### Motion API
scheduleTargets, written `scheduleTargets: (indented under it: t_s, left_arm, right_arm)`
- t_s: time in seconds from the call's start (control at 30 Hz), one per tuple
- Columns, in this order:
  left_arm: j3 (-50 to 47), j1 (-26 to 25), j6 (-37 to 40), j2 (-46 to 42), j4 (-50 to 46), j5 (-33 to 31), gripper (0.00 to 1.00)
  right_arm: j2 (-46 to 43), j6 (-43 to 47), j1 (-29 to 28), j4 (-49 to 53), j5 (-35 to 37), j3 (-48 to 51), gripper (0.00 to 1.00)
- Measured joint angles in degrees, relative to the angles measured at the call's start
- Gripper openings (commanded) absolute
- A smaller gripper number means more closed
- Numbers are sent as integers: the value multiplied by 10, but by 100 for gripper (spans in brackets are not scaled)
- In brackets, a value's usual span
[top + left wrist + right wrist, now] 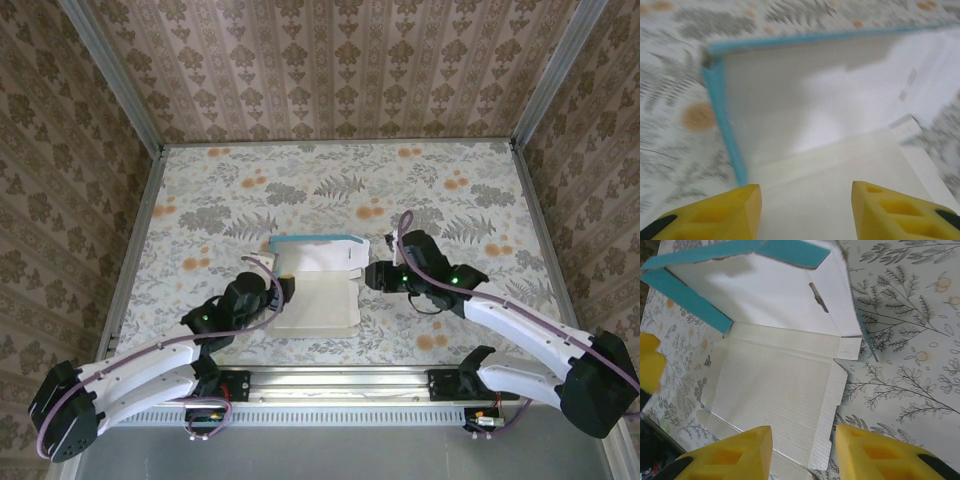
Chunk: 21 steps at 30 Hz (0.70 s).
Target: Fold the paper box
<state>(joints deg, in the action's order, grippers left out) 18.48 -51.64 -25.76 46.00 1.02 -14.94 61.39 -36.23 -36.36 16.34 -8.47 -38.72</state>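
The paper box (318, 300) lies white face up in the middle of the table. Its far part is raised into low turquoise-edged walls (315, 240). My left gripper (285, 288) is at the box's left edge. In the left wrist view it (806, 210) stands open over the flat white panel (840, 170), with the blue left wall (722, 125) ahead. My right gripper (372, 277) is at the box's right edge. In the right wrist view it (804, 450) is open, and the box's right side flap (832, 410) lies flat under the gap between its fingers.
The table (480, 200) has a floral cloth and patterned walls on three sides. A metal rail (340, 383) runs along the near edge between the arm bases. A yellow finger of the left gripper (649, 365) shows at the left edge of the right wrist view.
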Motion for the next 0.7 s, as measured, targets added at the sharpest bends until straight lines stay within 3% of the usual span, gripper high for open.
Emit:
scheduleTargets:
  t_s: [0.13,0.27,0.5,0.7]
  left_arm:
    - [-9,-1,-7,37,-2,72,48]
    - [-15,-16,-14,104,12,104,43]
    - [-23,-43,-13,195,61,117,43]
    - [-23,-53,-13,232,109,113,43]
  right_arm:
    - [17,-2,-4,-14,22,-14,39]
    - [38,4,5,-12,44,-61,39]
    - [112,58,63,17,27,-154,43]
    - [189,111,66,62,12,-212,42]
